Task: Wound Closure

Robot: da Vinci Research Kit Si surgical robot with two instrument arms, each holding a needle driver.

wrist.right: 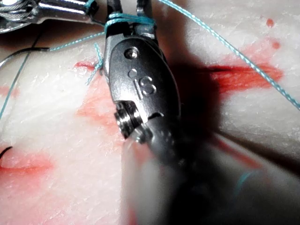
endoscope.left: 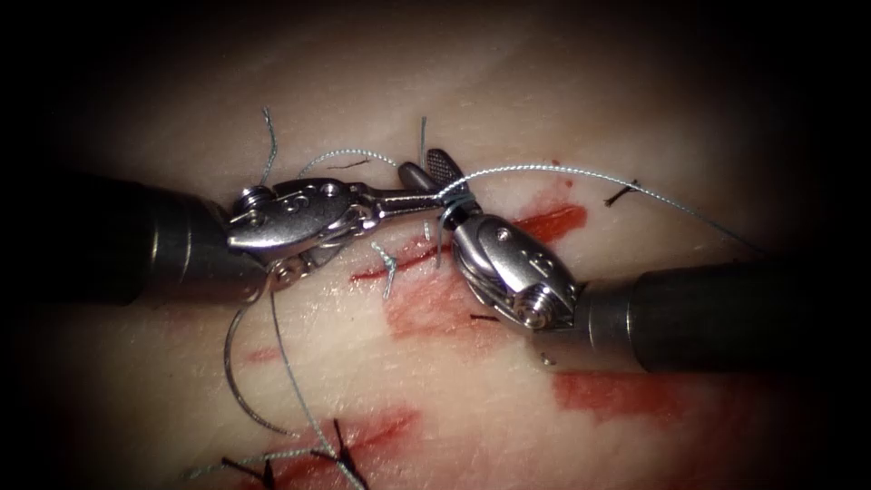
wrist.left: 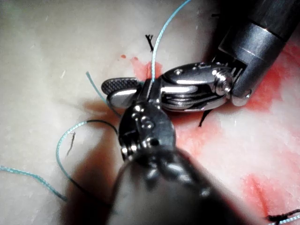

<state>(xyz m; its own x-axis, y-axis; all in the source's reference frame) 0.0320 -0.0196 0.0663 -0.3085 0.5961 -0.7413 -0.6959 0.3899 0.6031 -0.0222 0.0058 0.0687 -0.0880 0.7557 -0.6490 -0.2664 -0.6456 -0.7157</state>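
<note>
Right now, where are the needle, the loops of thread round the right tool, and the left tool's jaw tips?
needle [endoscope.left: 232,370], endoscope view, mid-curve, lying free.
thread loops [endoscope.left: 456,201], endoscope view, wraps round the right tool's jaws.
left tool [endoscope.left: 419,176], endoscope view, jaw tips.

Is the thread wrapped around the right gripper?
Yes, the thread loops around the right gripper just behind its open jaws.
</note>
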